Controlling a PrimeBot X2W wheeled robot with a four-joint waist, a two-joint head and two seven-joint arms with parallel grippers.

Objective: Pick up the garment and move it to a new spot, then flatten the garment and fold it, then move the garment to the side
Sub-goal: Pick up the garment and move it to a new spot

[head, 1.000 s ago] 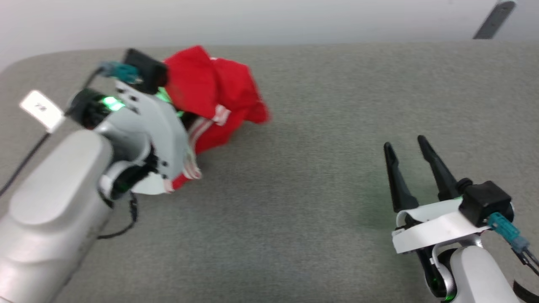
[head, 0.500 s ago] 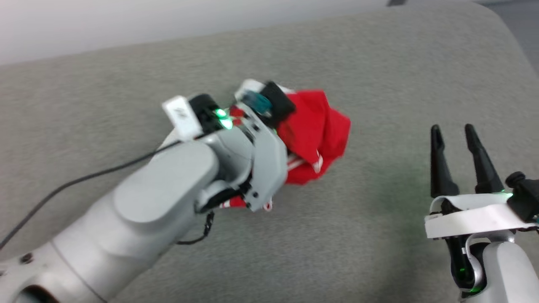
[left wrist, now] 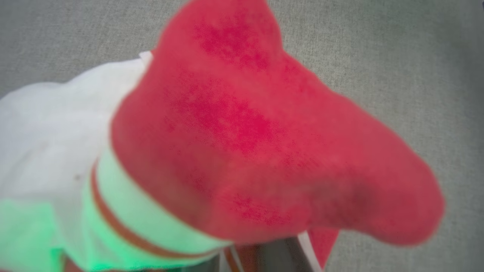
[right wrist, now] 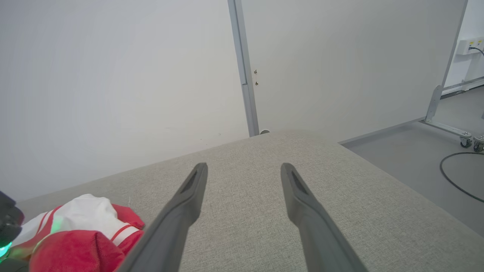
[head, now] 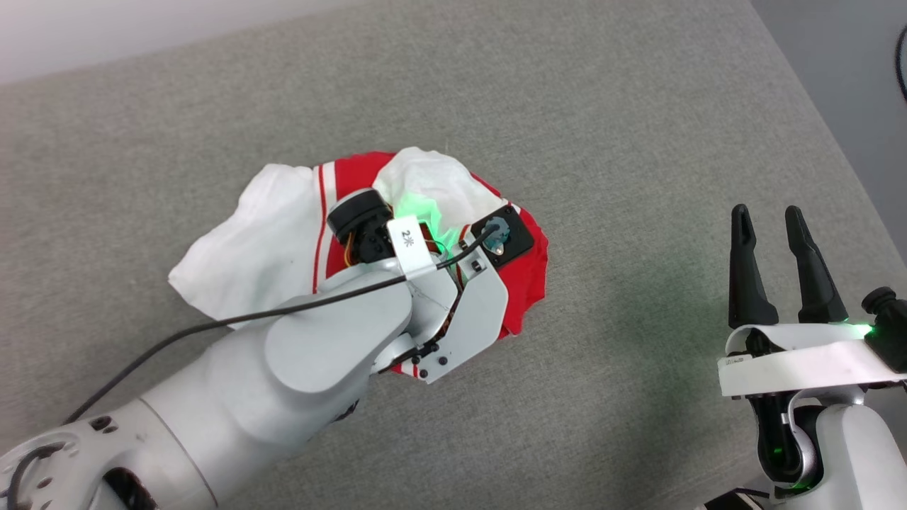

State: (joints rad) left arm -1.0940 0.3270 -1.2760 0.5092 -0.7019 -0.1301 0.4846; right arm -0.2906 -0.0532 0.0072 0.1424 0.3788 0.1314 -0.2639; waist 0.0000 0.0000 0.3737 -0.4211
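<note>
a: what is closest?
b: the right gripper, fingers apart, holding nothing, over the grey cushion.
a: and further?
b: the left gripper is clamped on the garment, which lies crumpled mid-cushion. behind is a white wall.

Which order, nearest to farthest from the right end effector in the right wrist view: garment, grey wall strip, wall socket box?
From the right end effector:
1. garment: low on its left, close beside the left finger.
2. grey wall strip: straight ahead, on the wall.
3. wall socket box: far upper right, deep in the room.
</note>
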